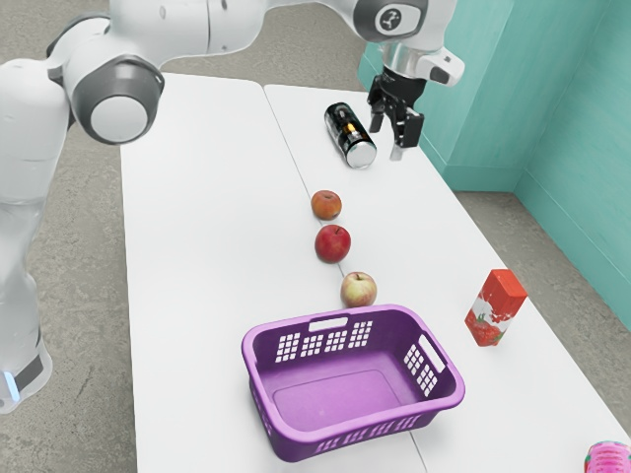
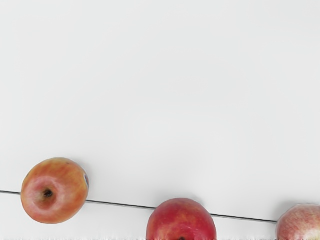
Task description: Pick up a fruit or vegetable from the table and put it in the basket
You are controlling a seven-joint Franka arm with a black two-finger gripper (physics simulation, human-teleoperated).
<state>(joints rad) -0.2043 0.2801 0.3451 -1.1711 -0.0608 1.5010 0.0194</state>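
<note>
Hovers with a spread, empty gripper [image 1: 388, 141] near the black can [image 1: 348, 133]. Finds the orange-red apple [image 1: 326, 205] on the table [image 1: 217, 207], outside the purple basket [image 1: 452, 391], with the red apple [image 1: 333, 244] and pale apple [image 1: 359, 290] in between. Sees a red carton [image 1: 495, 307] toward the exterior view's right.

Smooth purple plastic with a soft gloss is seen on the basket [image 1: 335, 399], its sides pierced by openings. Smooth, taut skin is shown by the orange-red apple [image 2: 54, 190], the red apple [image 2: 181, 220] and the pale apple [image 2: 302, 223]. The black can [image 1: 347, 128] is finished glossy, with silvery metal shown at its end. The carton [image 1: 503, 291] is faced in smooth printed card. The tabletop [image 1: 207, 246] is seen as smooth and matt, the floor [image 1: 69, 434] as rough and mottled. Smooth white casing is worn by the arm [image 1: 168, 25].
</note>
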